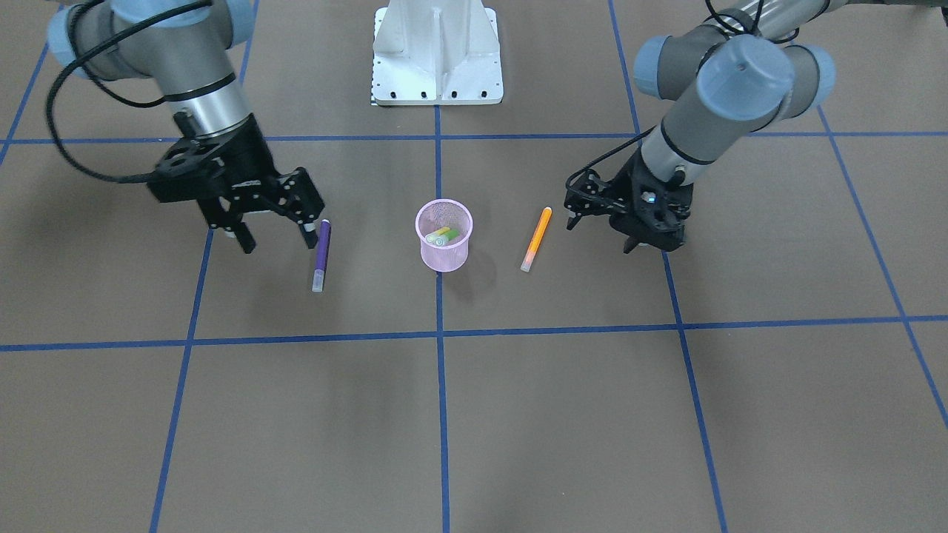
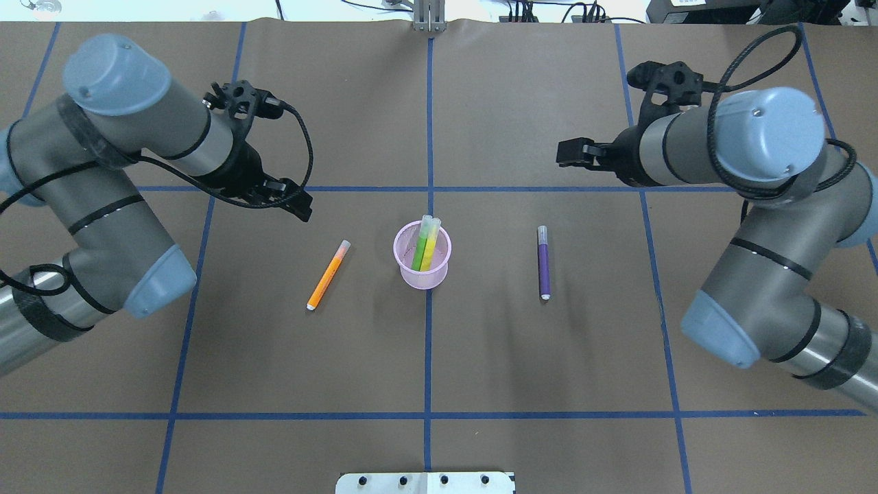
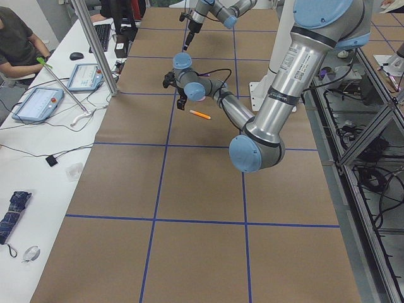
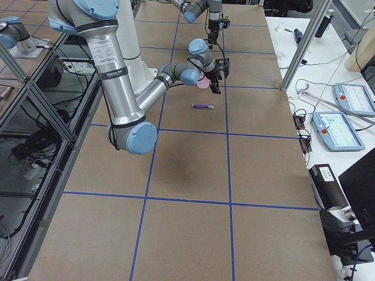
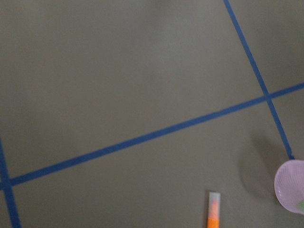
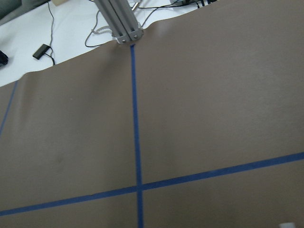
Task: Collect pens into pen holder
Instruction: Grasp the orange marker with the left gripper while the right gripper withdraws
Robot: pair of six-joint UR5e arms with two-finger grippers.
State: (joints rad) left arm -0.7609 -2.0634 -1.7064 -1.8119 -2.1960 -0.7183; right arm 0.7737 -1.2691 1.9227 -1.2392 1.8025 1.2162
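Right gripper (image 1: 278,240) fingers are spread, nothing held. Purple pen (image 1: 321,255) is laid flat on the counter (image 1: 518,414) just beside the cup-side finger, with its long axis toward and away from the robot and its cap end away. Right arm is judged nearest. Left gripper (image 1: 600,234) looks spread, near orange pen (image 1: 536,238). Pen holder (image 1: 443,257) is set between, with green pen (image 2: 418,255) and yellow pen (image 2: 429,252) inside.
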